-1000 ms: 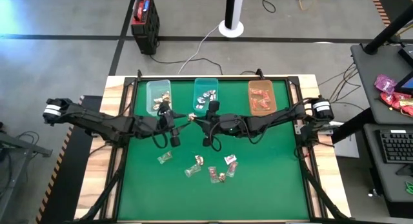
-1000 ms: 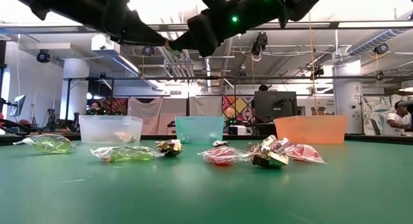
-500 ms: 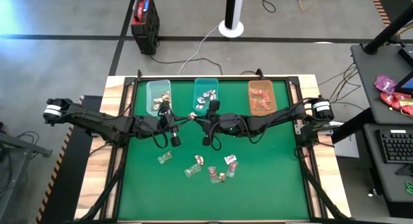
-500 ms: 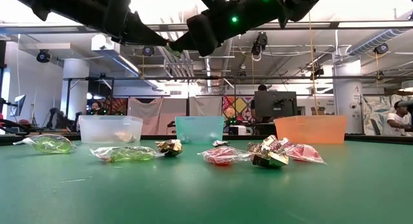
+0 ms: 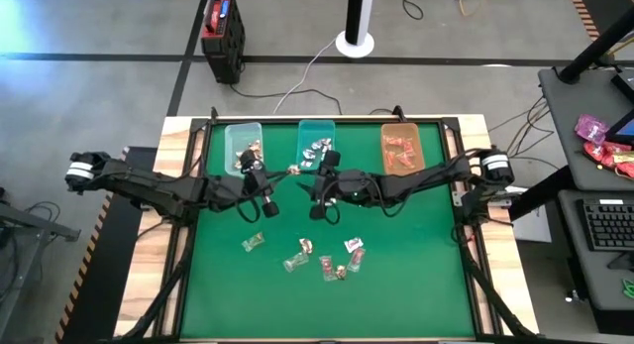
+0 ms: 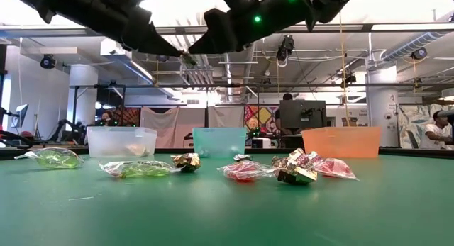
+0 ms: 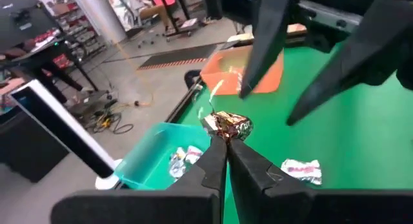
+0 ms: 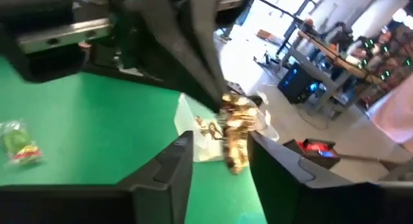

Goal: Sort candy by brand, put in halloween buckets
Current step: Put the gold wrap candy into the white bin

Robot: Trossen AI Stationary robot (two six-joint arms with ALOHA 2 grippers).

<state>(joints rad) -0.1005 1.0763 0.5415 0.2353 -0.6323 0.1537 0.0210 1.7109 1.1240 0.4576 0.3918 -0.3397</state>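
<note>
Left tool clamped on gold candy above the bench; right tool parted, released, just beside it.

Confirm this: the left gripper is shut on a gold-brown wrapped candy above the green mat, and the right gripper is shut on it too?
Not quite. The left gripper is shut on the gold-brown wrapped candy, but the right gripper is open; the right wrist view shows its fingers standing apart on either side of the candy.
</note>
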